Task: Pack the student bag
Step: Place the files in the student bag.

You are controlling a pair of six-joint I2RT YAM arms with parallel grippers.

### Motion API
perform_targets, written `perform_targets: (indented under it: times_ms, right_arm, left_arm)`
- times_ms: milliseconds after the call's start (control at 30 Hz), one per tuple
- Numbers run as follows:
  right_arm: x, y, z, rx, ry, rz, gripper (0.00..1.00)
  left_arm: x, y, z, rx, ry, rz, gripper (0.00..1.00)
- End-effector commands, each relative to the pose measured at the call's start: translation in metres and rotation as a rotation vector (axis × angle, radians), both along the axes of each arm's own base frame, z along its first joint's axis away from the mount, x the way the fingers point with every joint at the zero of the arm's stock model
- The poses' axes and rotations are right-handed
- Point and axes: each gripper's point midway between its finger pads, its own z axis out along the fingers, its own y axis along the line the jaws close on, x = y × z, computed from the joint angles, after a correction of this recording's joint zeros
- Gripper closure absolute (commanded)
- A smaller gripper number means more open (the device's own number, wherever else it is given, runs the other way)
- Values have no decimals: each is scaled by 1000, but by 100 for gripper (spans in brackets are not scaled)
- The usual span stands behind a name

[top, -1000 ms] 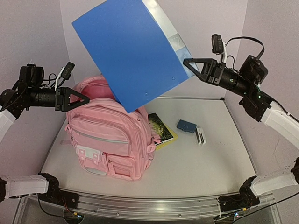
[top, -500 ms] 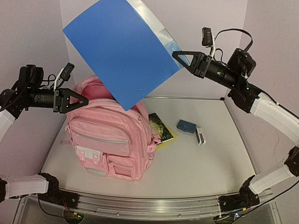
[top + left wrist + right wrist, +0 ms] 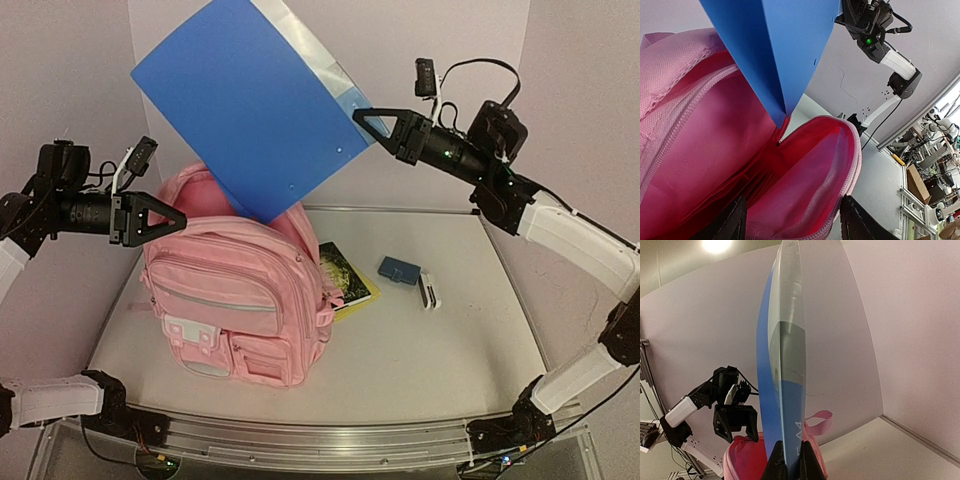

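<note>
The student bag (image 3: 230, 300), a pink backpack, stands upright on the table with its main compartment unzipped. Its red lining (image 3: 805, 170) shows in the left wrist view. My right gripper (image 3: 365, 125) is shut on the spine edge of a large blue folder (image 3: 250, 110) and holds it tilted in the air. The folder's lower corner (image 3: 785, 114) hangs right at the bag's opening. My left gripper (image 3: 175, 217) is open at the bag's upper left rim, with the front panel's zipped edge (image 3: 852, 165) between its fingers. In the right wrist view the folder (image 3: 785, 365) stands edge-on between the pads.
To the right of the bag lie a book with a yellow and green cover (image 3: 345, 275), a small blue case (image 3: 399, 269) and a white object (image 3: 429, 292). Pale walls close off the back and both sides of the table (image 3: 420, 360).
My right gripper has moved left with the folder. The folder has swung over, and its lower corner has come down to the bag's opening. The left arm has barely moved.
</note>
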Motion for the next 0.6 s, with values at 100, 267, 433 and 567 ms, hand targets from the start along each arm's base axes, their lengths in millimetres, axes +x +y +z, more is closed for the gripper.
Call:
perform_targets:
  times_ms: [100,267,433,567]
  right_arm:
    - [-32,-4,6,140,-26,97,100]
    - [-42,9,-10,143,16,151,100]
    - [-54,11,-12,185,37,210,100]
    - [-54,20,-25,173,61,208,100]
  left_arm:
    - [12,4,3,-36,-53,100,32]
    - [20,4,17,-81,-115,125,29]
    - [31,6,21,-88,-141,174,27]
    - [32,5,25,-133,-160,177,27]
